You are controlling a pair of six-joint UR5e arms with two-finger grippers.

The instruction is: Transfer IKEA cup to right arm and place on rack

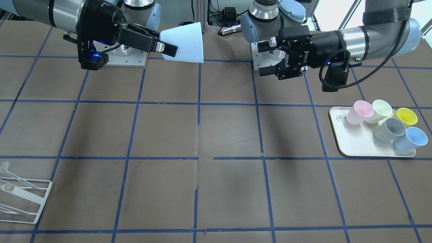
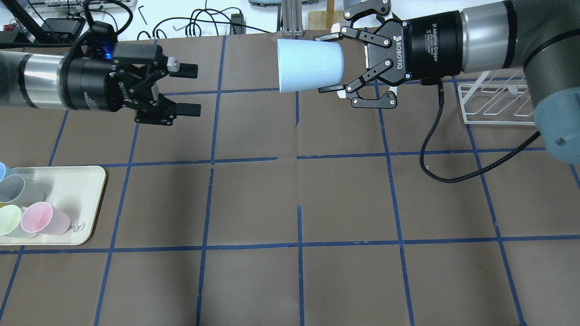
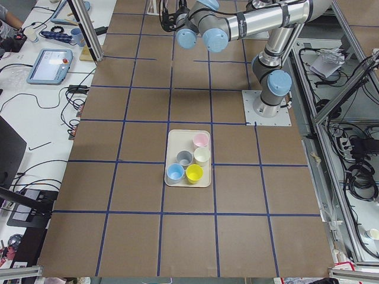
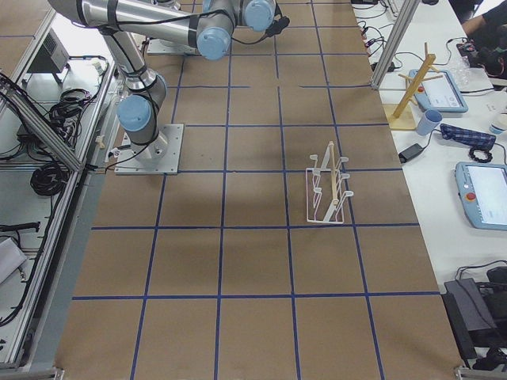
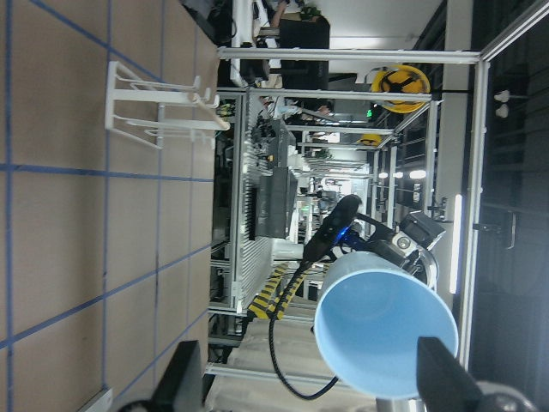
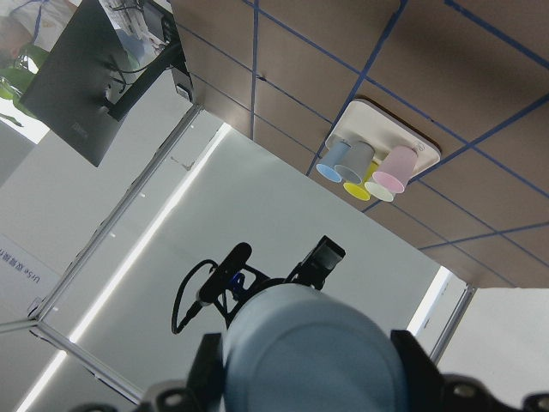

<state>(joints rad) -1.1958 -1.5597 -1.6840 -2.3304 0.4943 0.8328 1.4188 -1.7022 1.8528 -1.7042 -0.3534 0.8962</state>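
The pale blue IKEA cup lies on its side in the air, held at its narrow base end by my right gripper, which is shut on it. Its open mouth faces my left gripper, which is open and empty, a gap away. In the front view the cup is in the right gripper and the left gripper stands apart. The left wrist view looks into the cup's mouth. The white wire rack stands on the table by the right arm, also in the front view.
A cream tray on the left arm's side holds a second pale blue cup, a grey cup, a pink cup, a yellow cup and a pale green cup. The brown table has a blue tape grid.
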